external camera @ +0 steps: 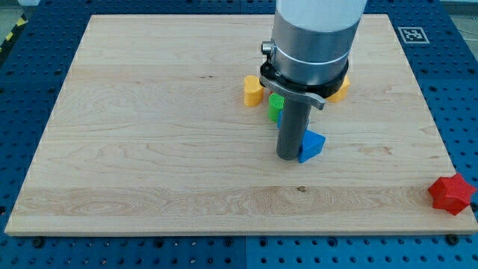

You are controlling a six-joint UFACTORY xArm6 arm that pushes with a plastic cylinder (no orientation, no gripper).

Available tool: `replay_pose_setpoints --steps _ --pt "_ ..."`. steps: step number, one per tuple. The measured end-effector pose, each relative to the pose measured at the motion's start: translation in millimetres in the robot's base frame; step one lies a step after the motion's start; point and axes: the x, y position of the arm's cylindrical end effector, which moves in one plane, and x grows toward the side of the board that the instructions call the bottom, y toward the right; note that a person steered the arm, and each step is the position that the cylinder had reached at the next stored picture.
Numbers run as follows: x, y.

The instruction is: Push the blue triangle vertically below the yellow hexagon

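The blue triangle (pixel 314 144) lies on the wooden board (pixel 149 149) right of centre. My tip (pixel 289 157) touches its left side. The yellow hexagon (pixel 340 89) is mostly hidden behind the arm, up and to the right of the triangle. A yellow heart-shaped block (pixel 253 90) sits to the upper left of the tip. A green block (pixel 275 107) is partly hidden behind the rod, just above the triangle.
A red star-shaped block (pixel 452 194) lies on the board at the view's lower right. A printed marker tag (pixel 413 33) is at the board's top right corner.
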Motion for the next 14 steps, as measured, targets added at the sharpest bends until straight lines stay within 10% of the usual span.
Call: replay_pose_setpoints --steps 14 --pt "-14.1 69.9"
